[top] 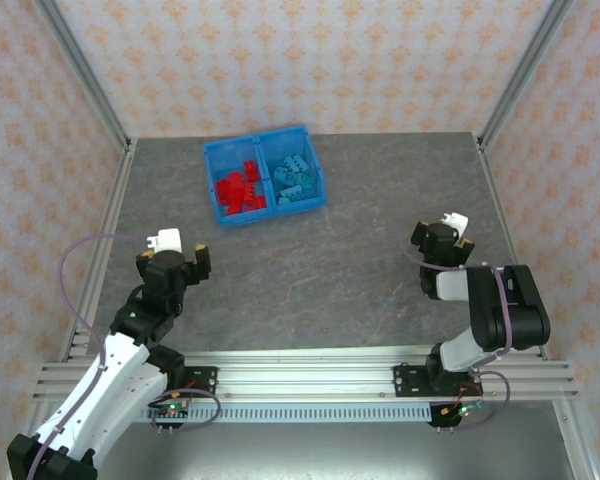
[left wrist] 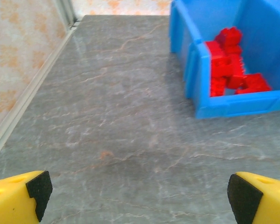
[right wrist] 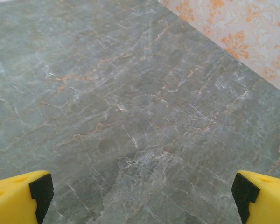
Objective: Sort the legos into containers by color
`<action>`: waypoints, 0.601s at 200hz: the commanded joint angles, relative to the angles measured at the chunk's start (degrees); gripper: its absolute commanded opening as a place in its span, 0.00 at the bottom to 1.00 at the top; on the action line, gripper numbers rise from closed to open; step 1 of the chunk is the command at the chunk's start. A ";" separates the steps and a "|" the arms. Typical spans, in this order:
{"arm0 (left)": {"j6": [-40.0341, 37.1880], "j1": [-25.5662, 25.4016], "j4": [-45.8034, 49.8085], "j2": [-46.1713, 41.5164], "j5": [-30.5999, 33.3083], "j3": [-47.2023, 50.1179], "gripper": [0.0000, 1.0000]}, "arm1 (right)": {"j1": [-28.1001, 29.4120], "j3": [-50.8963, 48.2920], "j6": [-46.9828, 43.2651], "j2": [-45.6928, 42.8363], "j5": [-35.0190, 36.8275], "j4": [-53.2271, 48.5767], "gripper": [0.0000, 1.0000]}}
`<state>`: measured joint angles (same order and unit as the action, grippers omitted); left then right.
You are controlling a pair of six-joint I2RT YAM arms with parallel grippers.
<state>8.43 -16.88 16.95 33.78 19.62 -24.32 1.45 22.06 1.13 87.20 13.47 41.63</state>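
Sitting in bin, legos well beyond parted jaws

Saw a grey, marble-veined table carrying one blue bin on its surface, well ahead and right of the left gripper, far ahead and left of the right gripper.

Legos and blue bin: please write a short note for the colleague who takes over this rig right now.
Left pincer: open, empty, above bare table, near-left of the bin.
Right pincer: open, empty, above bare table on the right.
Red legos lie in the bin's left compartment, light blue legos in the right one.
Done: no loose brick is seen on the table, so the sorting looks complete.
Left: probably nothing; perhaps check each compartment for a stray color.
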 commanded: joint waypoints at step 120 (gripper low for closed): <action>-11.55 10.05 -64.65 41.10 -9.11 8.21 1.00 | 1.82 0.61 -1.13 -0.28 0.32 4.91 0.99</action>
<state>-1.69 -9.10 -31.16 68.34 17.10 -13.72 2.98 22.11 0.49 87.18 13.04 45.06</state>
